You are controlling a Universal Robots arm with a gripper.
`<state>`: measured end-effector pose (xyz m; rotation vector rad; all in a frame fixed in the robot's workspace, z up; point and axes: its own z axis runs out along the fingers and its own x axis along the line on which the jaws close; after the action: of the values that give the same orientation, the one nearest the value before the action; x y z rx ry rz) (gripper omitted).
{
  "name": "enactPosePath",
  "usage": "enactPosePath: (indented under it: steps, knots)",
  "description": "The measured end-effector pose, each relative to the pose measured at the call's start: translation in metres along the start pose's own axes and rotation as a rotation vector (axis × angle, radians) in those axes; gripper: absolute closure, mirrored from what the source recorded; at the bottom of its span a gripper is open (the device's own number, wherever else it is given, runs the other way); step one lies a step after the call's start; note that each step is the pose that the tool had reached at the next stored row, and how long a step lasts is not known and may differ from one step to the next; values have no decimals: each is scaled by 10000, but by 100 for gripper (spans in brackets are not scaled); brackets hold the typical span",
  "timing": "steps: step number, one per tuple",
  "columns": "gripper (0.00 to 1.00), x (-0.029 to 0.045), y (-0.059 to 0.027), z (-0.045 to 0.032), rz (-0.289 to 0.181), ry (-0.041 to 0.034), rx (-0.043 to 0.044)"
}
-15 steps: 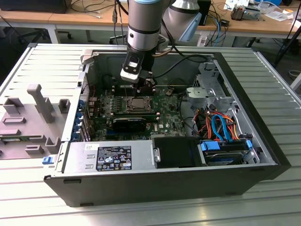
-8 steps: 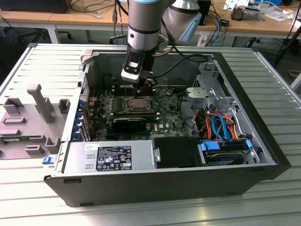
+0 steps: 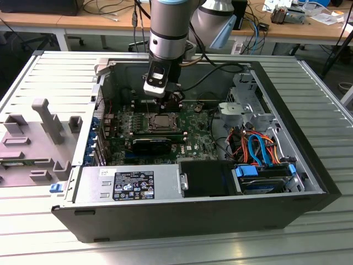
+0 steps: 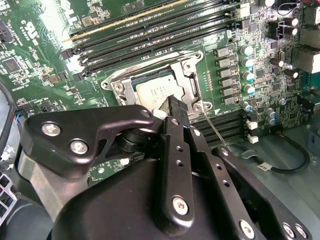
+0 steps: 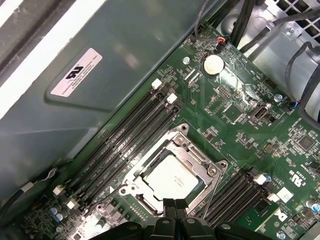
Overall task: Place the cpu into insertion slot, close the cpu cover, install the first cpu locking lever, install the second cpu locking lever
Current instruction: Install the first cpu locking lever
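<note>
My claw (image 5: 175,204) hangs just over one edge of the insertion slot (image 4: 120,89), with its two black fingertips (image 5: 168,205) pressed side by side. The jaws are closed and I see nothing pinched between them. Whether the tips touch the metal below, I cannot tell.

The cpu (image 5: 172,181) sits inside the insertion slot, lying flat with its silver-grey top facing up. The cpu cover (image 4: 192,86) lies down around it on the slot, and the chip's top shows through its square window.

A thin wire lever (image 4: 216,129) runs out from the slot's corner nearest my fingertips and slants across the memory slots beside it. I cannot make out whether it is hooked down.

Long black memory slots (image 5: 125,145) lie in rows on two opposite sides of the insertion slot, parallel to its edges. The green circuit board (image 5: 235,107) spreads all around the slot.

In the exterior view, my arm (image 3: 168,27) comes down from above into the open computer case (image 3: 309,165), ending right over the insertion slot in the middle of the board.
</note>
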<state>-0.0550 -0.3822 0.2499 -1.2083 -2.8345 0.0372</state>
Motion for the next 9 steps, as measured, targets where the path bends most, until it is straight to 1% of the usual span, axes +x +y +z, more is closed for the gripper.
enactPosePath:
  steps: [9]
  knots:
    - [89, 0, 0, 0, -223, -10, 10]
